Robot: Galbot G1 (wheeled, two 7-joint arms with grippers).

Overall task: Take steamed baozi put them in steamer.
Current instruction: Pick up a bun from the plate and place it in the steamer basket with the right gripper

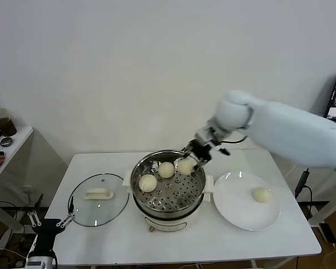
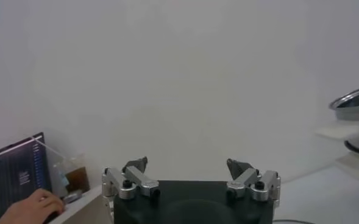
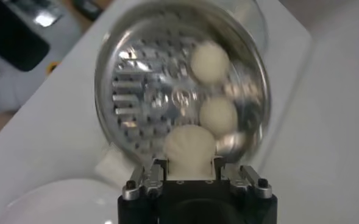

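A white desk (image 1: pixel 173 246) is seen in front of a plain white wall. At its centre stands the steamer (image 1: pixel 168 188), a steel pot with a perforated tray on a cream base. At 9 o'clock from the steamer a glass lid (image 1: pixel 98 199) with a white handle lies flat on the desk. At 3 o'clock from the steamer a white plate (image 1: pixel 241 216) is set just beside it, and one baozi (image 1: pixel 261 194) rests on the plate's far right part.

Two baozi lie on the tray: one (image 1: pixel 148 182) at about 9 o'clock and one (image 1: pixel 166 170) at about 11 o'clock. A third baozi (image 1: pixel 185 165) is pinched by the right tool (image 1: pixel 191 158) at about 1 o'clock over the tray, near the steamer's rim. In the right wrist view this bun (image 3: pixel 188 146) is shown pressed between the two fingers (image 3: pixel 147 178) of the tool, with the other two buns on the tray beyond it. Whether the held bun touches the tray cannot be told.

The left tool (image 1: pixel 51 219) is parked well above the desk's near left corner, away from the steamer. In the left wrist view its fingers (image 2: pixel 135 165) are seen spread wide with nothing between them.
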